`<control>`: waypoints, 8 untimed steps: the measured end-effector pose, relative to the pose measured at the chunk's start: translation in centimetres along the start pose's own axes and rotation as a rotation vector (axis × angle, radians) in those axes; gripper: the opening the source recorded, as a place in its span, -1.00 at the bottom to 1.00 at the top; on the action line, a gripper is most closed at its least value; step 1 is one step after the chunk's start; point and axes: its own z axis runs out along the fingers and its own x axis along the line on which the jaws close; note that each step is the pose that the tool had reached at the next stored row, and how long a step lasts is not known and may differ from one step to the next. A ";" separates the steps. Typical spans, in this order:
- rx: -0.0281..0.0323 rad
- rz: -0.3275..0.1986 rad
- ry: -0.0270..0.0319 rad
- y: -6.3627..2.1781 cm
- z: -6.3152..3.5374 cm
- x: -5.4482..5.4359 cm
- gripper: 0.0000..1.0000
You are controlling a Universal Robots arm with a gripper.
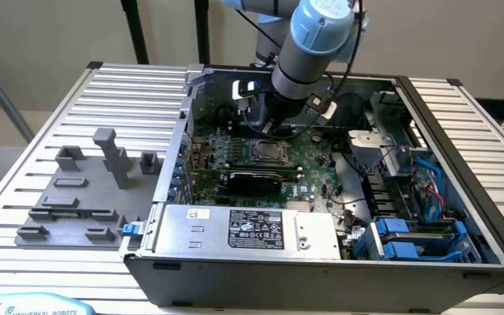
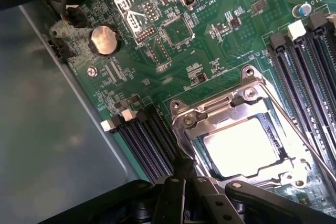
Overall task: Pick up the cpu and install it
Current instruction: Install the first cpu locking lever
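My black gripper (image 2: 181, 174) is nearest to my wrist camera, its fingers drawn together with nothing between them; the narrow tips meet just at the edge of the socket frame. I judge that I am free of any load here, since no chip hangs from me.

Just past my fingertips lies the cpu (image 2: 240, 147), a small flat square chip with a bright silvery top, seated inside the black square socket with its shiny metal frame (image 2: 210, 116). It sits level within the frame's opening, which suggests it has already been put in its place. The thin metal retention lever (image 2: 299, 129) runs along one side of the socket, there to clamp the frame down; whether it is latched I cannot tell.

Further out spreads the green motherboard (image 2: 210, 51), with long black memory slots (image 2: 144, 140) flanking the socket on either side and a round silver coin battery (image 2: 104, 40) beyond.

From the exterior view, my grey-and-blue arm (image 1: 309, 52) reaches down into the open dark-grey computer case (image 1: 322, 269), lying on its side so the board faces up to me. The grey power-supply box with a label (image 1: 247, 230) sits at the case's near edge. On the exterior view's left, a grey tray of holder blocks (image 1: 77, 197) rests on the ribbed metal table (image 1: 33, 105).
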 end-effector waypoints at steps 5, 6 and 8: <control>0.0052 0.002 -0.0026 -0.38 0.06 -0.2 -0.79; 0.0060 0.002 -0.0028 -0.42 0.07 -0.3 -0.79; 0.0066 0.002 -0.0031 -0.52 0.07 -0.4 -0.79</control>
